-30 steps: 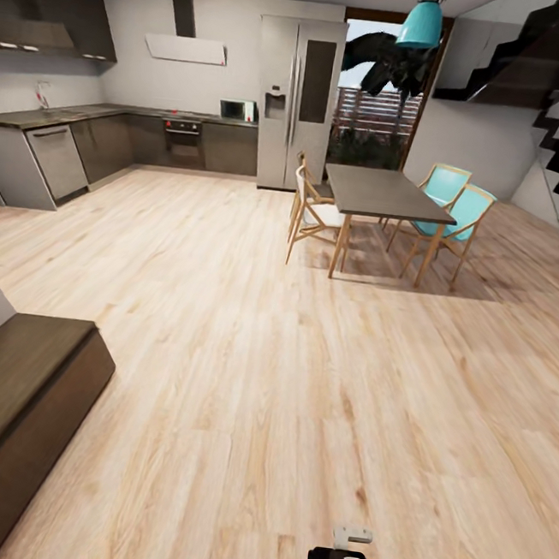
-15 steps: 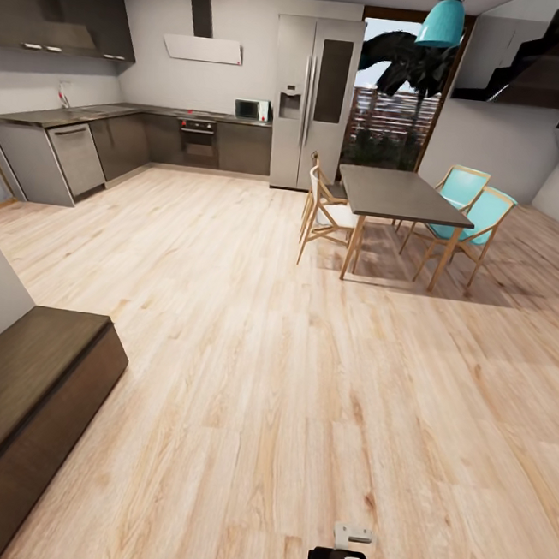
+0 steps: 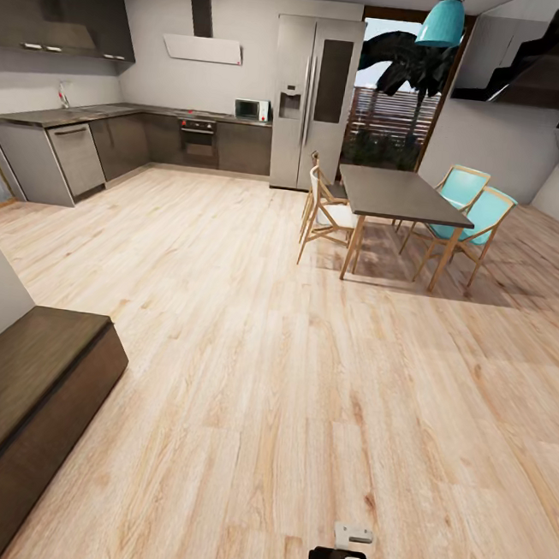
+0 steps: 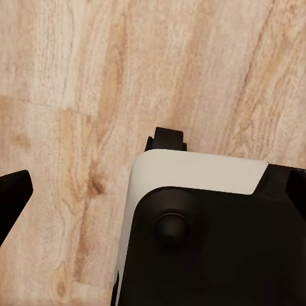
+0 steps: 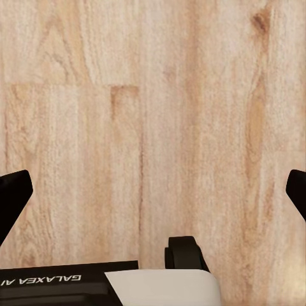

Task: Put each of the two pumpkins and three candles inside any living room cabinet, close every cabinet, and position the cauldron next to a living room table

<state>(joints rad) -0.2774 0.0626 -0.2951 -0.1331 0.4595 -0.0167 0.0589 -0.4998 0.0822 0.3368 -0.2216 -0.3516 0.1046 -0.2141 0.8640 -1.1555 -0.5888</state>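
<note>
The wood floor [image 3: 270, 373] takes up most of the head view, running back to a grey kitchen [image 3: 79, 142], a steel fridge [image 3: 311, 102] and a dining table [image 3: 400, 195] with chairs. At the near left lies the cabinet [image 3: 25, 408] — long, low, dark brown, and the end of its front that is in frame looks closed. No pumpkin, candle or cauldron is in sight here, so nothing visible suggests any part of the task is done; my judgement is that the robot is between places and all the collecting is yet to do. In each wrist view two dark fingertips stand wide apart over bare planks: the left gripper [image 4: 153, 191] is spread and empty, as far as the robot's own body lets me see, and the right gripper [image 5: 156, 191] is likewise released.
</note>
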